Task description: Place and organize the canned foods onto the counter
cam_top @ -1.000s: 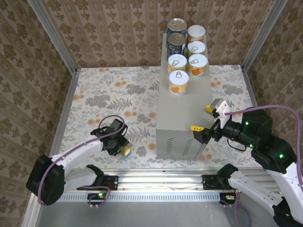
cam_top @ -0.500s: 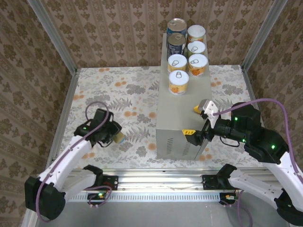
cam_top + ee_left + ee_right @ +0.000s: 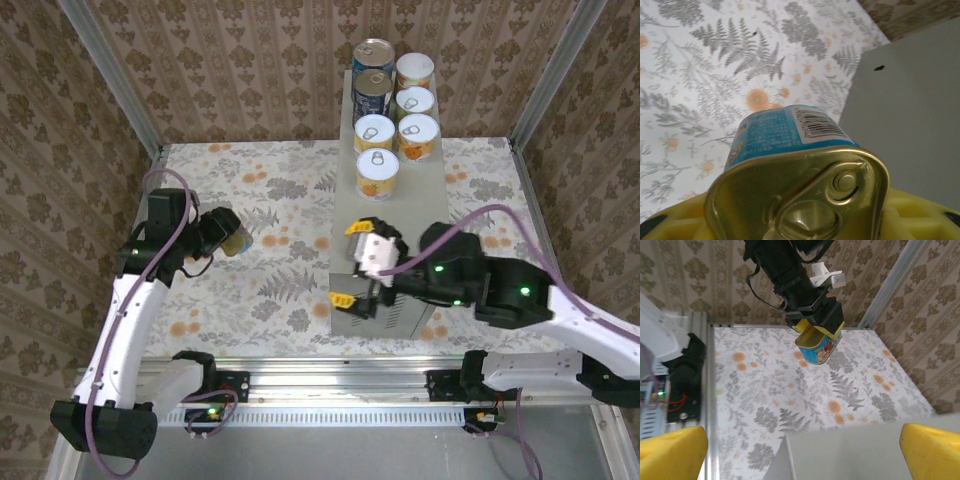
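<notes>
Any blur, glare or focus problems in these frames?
Left wrist: the tin sits close and slightly soft, its gold lid shiny but not blown out. Right wrist: the yellow fingers are blurred at the corners, the floor sharp. Top: even light, the moving right arm smeared.

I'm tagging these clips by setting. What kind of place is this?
Probably a staged robot test cell, not a real kitchen: patterned wallpaper panels in an aluminium frame, a floral tabletop, and a grey metal box serving as a counter with cans on it.
</notes>
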Motion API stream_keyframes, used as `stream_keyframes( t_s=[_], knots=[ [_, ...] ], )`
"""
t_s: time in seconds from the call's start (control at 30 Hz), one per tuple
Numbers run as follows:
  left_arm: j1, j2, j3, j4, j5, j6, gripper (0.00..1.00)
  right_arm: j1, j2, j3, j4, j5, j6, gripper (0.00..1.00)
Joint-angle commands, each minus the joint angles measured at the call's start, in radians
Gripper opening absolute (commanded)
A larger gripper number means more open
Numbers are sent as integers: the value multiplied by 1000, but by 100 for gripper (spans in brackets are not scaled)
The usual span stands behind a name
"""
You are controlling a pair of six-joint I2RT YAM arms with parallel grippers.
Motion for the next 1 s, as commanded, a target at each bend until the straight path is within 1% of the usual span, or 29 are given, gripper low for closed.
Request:
stream_keyframes(
  t_s=[0.0,0.1,0.27,0.33,0.4,0.5,0.6,0.97],
  knots=[
    [11,12,55,72,121,17,26,55,60,14,183,179,-71,100],
    [21,35,96,73,183,3,22,88,118,15,281,191,-103,100],
    [44,46,154,81,317,-41,21,99,221,41,375,189,-126,100],
    [54,44,170,91,375,-63,21,100,257,39,421,207,-136,100],
    [69,43,180,103,460,-90,21,100,290,37,480,238,-159,100],
    [92,33,180,147,547,-140,18,97,351,60,504,285,-193,100],
    [100,28,210,126,584,-138,18,92,407,68,558,334,-209,100],
    [108,8,289,55,650,-128,19,63,508,88,714,458,-269,100]
  ],
)
